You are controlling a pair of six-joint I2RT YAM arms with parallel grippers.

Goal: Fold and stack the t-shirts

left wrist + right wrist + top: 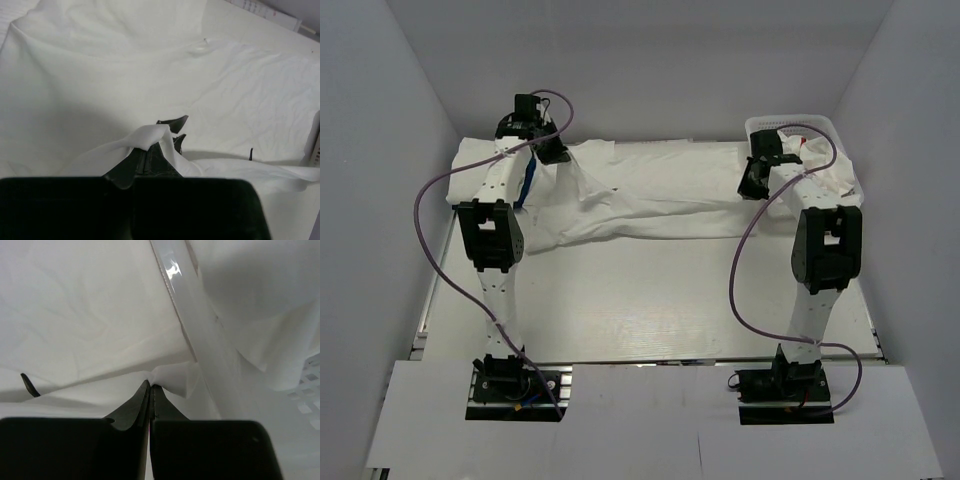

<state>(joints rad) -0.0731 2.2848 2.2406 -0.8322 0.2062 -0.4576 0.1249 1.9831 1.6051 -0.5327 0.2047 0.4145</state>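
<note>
Right gripper (150, 386): jaws pressed together on a fold of the white t-shirt (650, 195). Left gripper (176, 131): clamped on another fold, with cloth draped over its fingers. The shirt spans from one gripper to the other, sagging onto the table (650, 300). The mesh basket (820, 124) sits just beyond the right gripper.

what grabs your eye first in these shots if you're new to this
A white t-shirt pulled long across the far half of the table, each end pinched in the shut jaws of the left arm and right arm. Behind the right arm, a white mesh basket holds more cloth.
</note>
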